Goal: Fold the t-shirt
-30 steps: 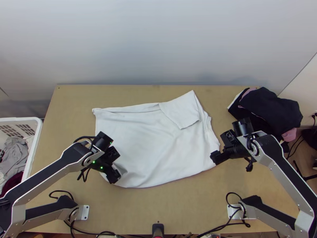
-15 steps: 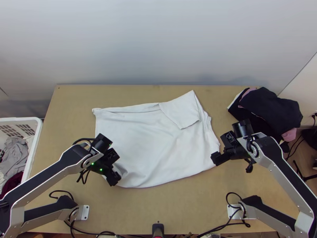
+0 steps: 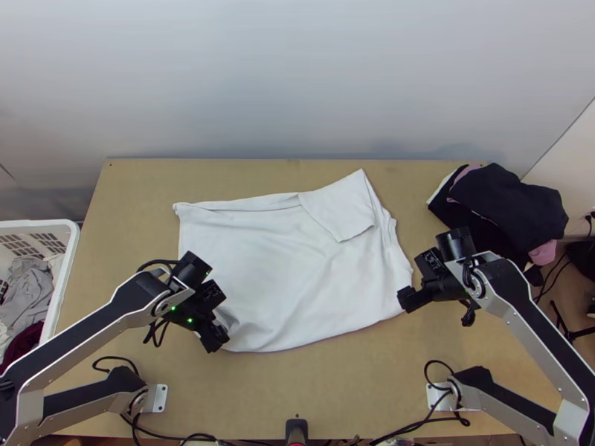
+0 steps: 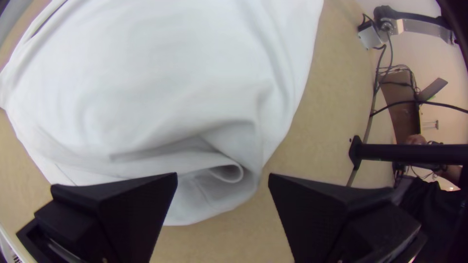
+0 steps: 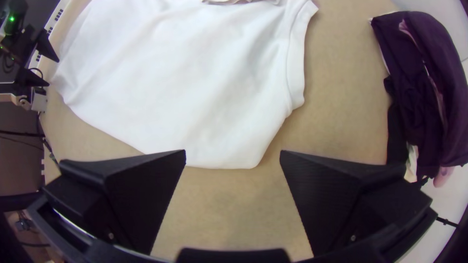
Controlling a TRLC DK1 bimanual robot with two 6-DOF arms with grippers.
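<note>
Matt cloth t-shirt [image 3: 275, 275], wooden table [image 3: 320, 394]

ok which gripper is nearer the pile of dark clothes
The right gripper, by the end of the t-shirt that faces the dark pile; the left gripper is at the shirt's opposite end.

Light wooden table [image 3: 312, 386], white t-shirt [image 3: 275, 260], dark clothes pile [image 3: 509, 201]
</note>
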